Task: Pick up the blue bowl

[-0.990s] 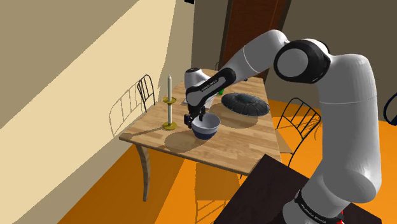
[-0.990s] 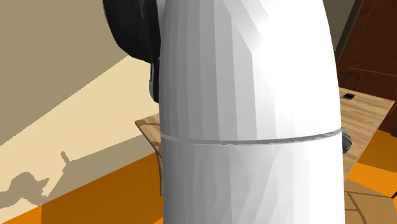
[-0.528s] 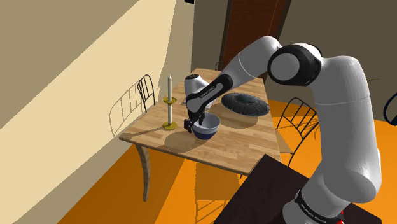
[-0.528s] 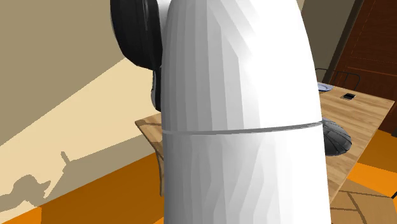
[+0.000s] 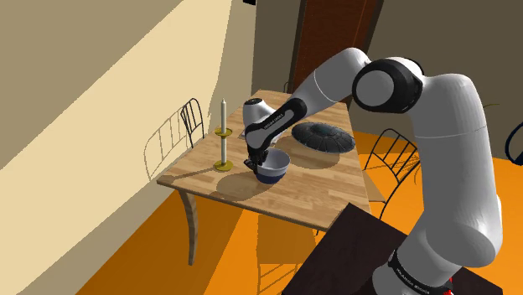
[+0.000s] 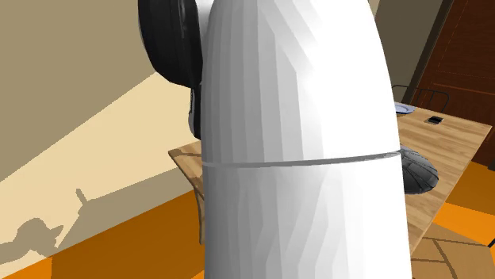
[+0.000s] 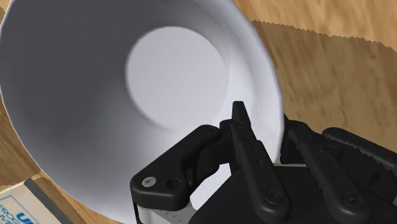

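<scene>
In the last half-second the claw (image 5: 257, 164) had clamped on the blue bowl (image 5: 277, 172) rim; it sat on the table (image 5: 201, 178), ready for lifting.

Built of fat, smooth white arm (image 5: 444, 168) segments with glossy dark round joints (image 5: 392, 82) between. Ringed at the foot by a dark band (image 5: 416, 275) with faint pale lettering. Ends in an all-black gripper (image 7: 264, 124) of hinged, chunky links studded with small round screws (image 7: 147, 181).
</scene>
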Robot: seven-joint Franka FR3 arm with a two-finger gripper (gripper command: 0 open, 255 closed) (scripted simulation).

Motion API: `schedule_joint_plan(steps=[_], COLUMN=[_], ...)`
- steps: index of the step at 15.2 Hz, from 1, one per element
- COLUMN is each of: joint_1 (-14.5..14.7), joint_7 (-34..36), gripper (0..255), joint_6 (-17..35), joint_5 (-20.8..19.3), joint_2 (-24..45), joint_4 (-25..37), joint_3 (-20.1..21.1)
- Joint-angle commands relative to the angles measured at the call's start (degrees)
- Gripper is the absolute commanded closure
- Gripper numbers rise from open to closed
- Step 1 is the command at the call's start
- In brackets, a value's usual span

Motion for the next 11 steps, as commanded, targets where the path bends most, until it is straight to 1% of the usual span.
schedule_joint_plan(steps=[1,11], joint_1=[0.0,-0.2], joint_7=[0.0,-1.1], gripper=[255,255], joint_6=[0.0,-5.1], joint_5=[0.0,0.8], joint_2=[0.0,-4.5], joint_4=[0.0,0.5], joint_3=[0.0,0.5])
